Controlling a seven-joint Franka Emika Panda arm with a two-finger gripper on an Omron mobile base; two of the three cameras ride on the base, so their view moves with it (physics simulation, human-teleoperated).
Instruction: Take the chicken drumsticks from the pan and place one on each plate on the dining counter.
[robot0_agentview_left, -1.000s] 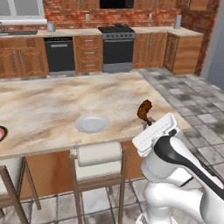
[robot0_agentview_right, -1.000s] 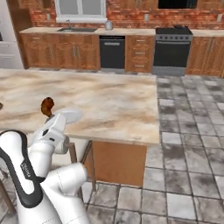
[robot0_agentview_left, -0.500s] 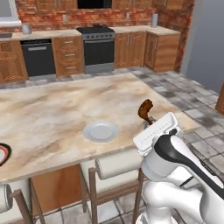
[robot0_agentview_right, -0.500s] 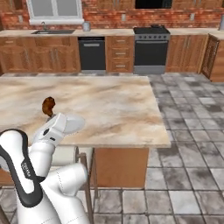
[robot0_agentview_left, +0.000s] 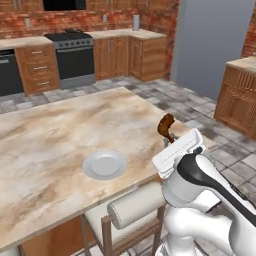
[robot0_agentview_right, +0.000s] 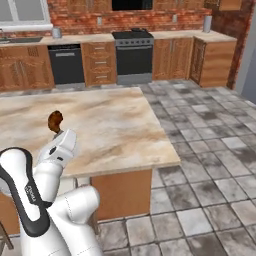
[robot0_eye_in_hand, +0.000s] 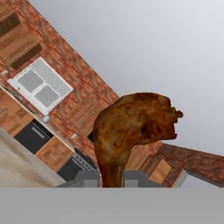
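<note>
Brick kitchen, marbled counter (robot0_agentview_left: 60, 135)
Tool (robot0_eye_in_hand: 111, 177) clamps a drumstick (robot0_agentview_left: 166, 126) upright above the counter's near edge; plate (robot0_agentview_left: 104, 164) nearby.

A black stove (robot0_agentview_right: 133, 57) stands between wooden cabinets (robot0_agentview_right: 101, 62) along the red brick wall (robot0_agentview_right: 90, 16), with a dark dishwasher (robot0_agentview_right: 67, 64) to its left. Grey stone tiles (robot0_agentview_right: 210, 145) cover the floor, and a white-cushioned stool (robot0_agentview_left: 134, 205) sits below
</note>
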